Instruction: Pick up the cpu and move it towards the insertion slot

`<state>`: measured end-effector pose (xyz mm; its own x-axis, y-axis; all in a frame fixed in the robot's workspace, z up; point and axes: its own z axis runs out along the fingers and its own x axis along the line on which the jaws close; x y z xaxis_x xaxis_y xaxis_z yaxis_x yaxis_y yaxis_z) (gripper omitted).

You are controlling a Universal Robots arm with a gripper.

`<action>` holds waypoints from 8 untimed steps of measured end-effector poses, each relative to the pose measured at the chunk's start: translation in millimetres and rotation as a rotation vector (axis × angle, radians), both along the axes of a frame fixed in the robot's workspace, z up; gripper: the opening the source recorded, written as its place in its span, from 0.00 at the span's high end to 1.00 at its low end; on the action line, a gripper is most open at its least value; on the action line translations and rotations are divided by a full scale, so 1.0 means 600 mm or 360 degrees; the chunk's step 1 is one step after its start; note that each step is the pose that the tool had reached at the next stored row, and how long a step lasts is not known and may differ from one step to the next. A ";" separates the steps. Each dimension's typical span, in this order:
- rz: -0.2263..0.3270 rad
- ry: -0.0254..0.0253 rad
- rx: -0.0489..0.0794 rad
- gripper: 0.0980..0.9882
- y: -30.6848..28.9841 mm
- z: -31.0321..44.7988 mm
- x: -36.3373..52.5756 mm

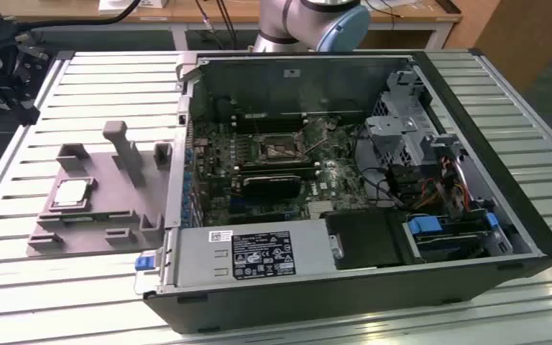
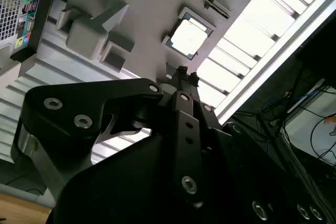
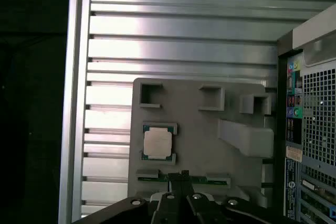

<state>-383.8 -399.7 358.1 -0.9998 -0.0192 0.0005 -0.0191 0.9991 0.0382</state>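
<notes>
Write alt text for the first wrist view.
The cpu lies flat in a recess of the grey fixture plate, untouched, with the shut, empty hand at the plate's edge near it. The plate sits on a slatted metal table beside a computer case.

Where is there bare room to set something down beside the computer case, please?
In the exterior view, the slatted table is bare beyond the fixture plate and nearer the camera. The plate, with the cpu and raised blocks, and the computer case are crowded.
</notes>
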 end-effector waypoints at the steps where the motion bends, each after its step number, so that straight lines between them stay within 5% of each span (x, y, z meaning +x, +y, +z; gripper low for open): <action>1: 0.0000 0.00000 0.0000 1.00 0.0000 0.000 0.000; 8: 0.0000 0.00000 0.0000 1.00 0.0000 0.000 0.000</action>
